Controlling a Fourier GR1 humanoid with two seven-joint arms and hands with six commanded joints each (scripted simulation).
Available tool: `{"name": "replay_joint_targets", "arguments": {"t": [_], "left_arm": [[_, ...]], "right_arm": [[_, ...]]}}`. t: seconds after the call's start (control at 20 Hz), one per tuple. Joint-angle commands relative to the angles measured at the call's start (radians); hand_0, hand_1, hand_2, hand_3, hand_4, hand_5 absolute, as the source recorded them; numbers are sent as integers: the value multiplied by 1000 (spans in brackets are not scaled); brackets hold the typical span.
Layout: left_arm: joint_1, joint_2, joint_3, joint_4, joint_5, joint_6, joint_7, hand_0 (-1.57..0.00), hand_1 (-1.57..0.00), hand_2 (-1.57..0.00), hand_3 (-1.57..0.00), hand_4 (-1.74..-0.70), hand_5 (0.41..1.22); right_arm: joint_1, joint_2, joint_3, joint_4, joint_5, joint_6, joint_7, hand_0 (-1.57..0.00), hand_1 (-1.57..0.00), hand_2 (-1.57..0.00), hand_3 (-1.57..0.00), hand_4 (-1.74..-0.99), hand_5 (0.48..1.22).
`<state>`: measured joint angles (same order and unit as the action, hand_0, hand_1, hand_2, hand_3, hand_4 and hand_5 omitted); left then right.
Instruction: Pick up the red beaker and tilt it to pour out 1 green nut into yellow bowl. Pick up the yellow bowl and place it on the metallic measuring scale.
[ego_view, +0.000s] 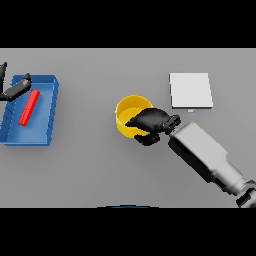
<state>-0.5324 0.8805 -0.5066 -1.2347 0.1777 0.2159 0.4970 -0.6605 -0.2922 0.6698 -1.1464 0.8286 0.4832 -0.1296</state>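
Plenty of bare surface (95, 170) showed around the yellow bowl (131, 111), which makes a handy landmark. Left of the bowl, a wide open strip ran all the way to the blue tray (50, 107), so passing there looked easy. Right of the bowl and a bit farther back sat the flat scale (190, 90), with an open gap between the two. The right robot hand (150, 122) and its forearm came in from the bowl's near-right side, fingers curled over the rim, so that approach was blocked. The left robot hand (14, 90) hung over the tray's far-left corner, well away from the bowl. Behind the bowl, nothing stood in the way.
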Motion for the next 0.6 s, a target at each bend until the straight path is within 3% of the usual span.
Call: {"name": "replay_joint_targets", "arguments": {"t": [0.0,0.1,0.15,0.25,0.35,0.55], "left_arm": [[6,4,3,-10,2,5,-2,1,1,1,1,-795,725],[1,-1,2,-10,3,7,10,1,1,1,1,-800,727],[-3,-1,0,-4,0,4,15,1,1,1,1,-799,728],[8,7,2,-10,4,2,6,1,1,1,1,-799,727],[19,12,8,-11,9,5,-7,1,1,1,1,-802,725],[8,7,3,-11,2,6,1,1,1,1,1,-805,725]], "right_arm": [[0,-10,-3,-11,-7,19,-2,-721,-664,-624,-472,-1488,1016],[2,-16,2,-15,-18,58,-3,-1027,-991,-965,-691,-1571,1090],[-2,-24,0,-10,-27,72,-21,-1136,-1107,-1086,-867,-1604,1116],[6,-22,1,-23,-33,75,1,-1292,-1274,-1261,-1019,-1649,1154],[17,-29,6,-43,-38,68,19,-1393,-1381,-1314,-1142,-1682,1178],[8,-49,-5,-66,-64,95,13,-1498,-1493,-1453,-1181,-1717,1203]]}}
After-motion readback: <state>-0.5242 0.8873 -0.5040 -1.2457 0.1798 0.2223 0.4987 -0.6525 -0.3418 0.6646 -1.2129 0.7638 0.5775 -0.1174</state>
